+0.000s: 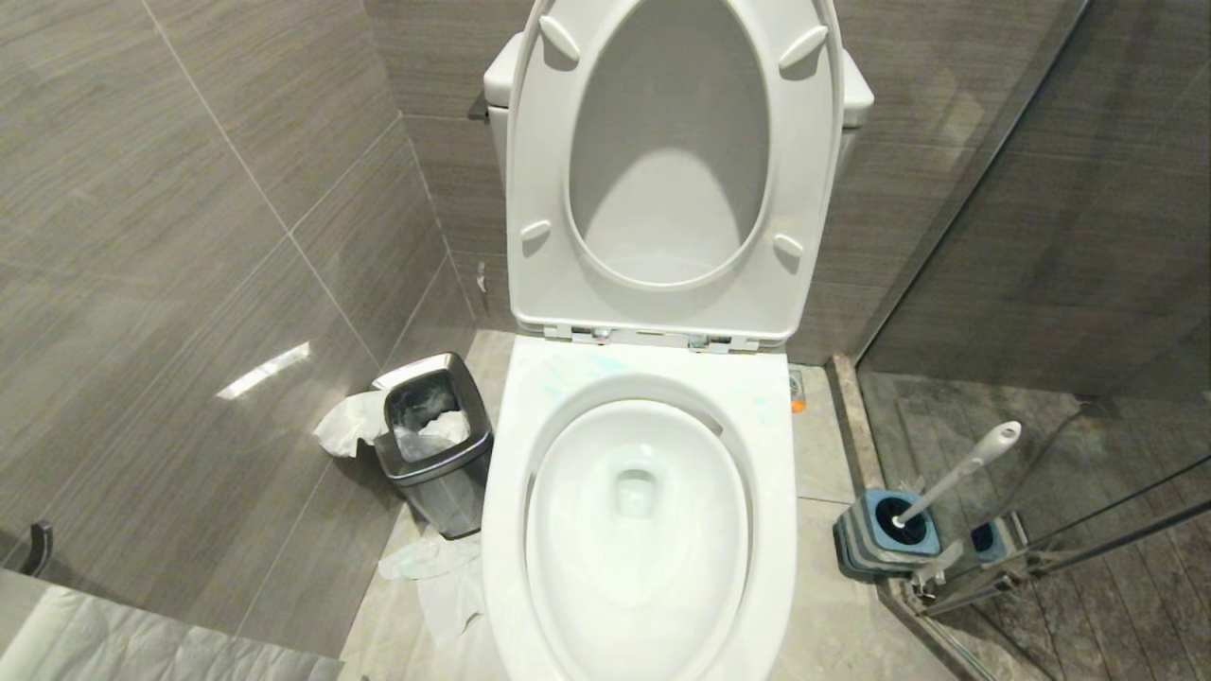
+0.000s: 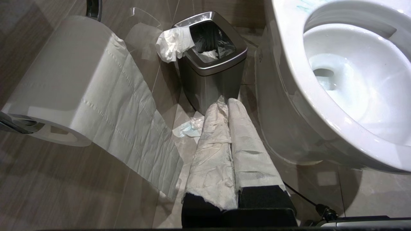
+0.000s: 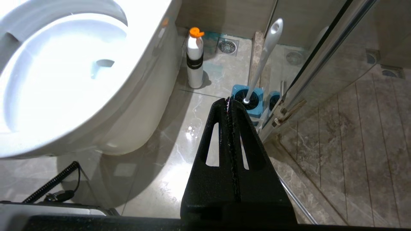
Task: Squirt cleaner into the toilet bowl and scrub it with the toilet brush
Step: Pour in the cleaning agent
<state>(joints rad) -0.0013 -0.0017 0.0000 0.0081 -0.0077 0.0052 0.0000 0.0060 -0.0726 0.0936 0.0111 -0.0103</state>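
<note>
Hiding bristles: toilet brush (image 1: 956, 473) holder (image 1: 885, 544)

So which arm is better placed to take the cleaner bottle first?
Probably the right: the cleaner bottle and toilet brush stand on its side of the toilet bowl, ahead of the shut right tool.

The tiled floor (image 1: 833, 615) is occupied by the toilet bowl (image 1: 757, 530), a steel bin (image 1: 435, 454), crumpled tissue (image 1: 426, 567), a brush holder (image 1: 875, 544) and a white bottle (image 3: 195, 64).
</note>
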